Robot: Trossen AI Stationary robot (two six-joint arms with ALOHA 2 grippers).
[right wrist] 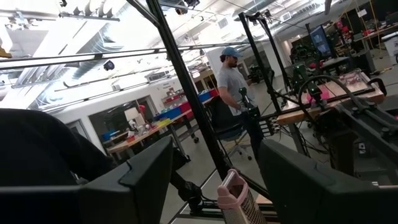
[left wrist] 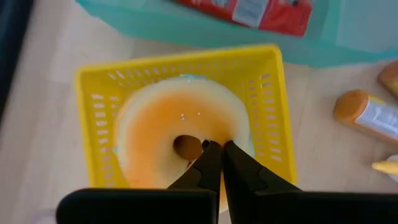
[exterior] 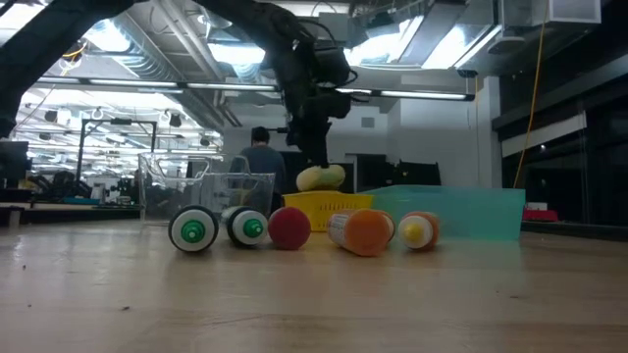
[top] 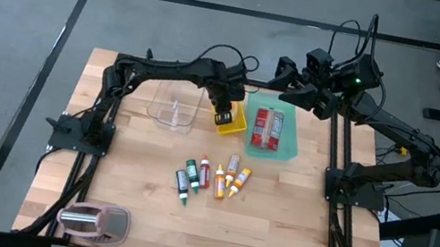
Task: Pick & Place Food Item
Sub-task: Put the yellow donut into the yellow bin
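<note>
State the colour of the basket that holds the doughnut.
Yellow: the basket under the doughnut shows best in the left wrist view.

Arms: two, dark, jointed, slender links
Cables: black, looping over each arm
Light: small green glow on right arm
Left fingers [left wrist: 208, 163]: black, tapered

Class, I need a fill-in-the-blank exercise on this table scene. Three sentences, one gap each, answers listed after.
1. The left claw is shut on a glazed ring doughnut over the ____ perforated plastic basket.
2. The red packets lie on the ____ tray.
3. The right claw, raised off the table, is ____.

Answers: yellow; teal; open
</note>
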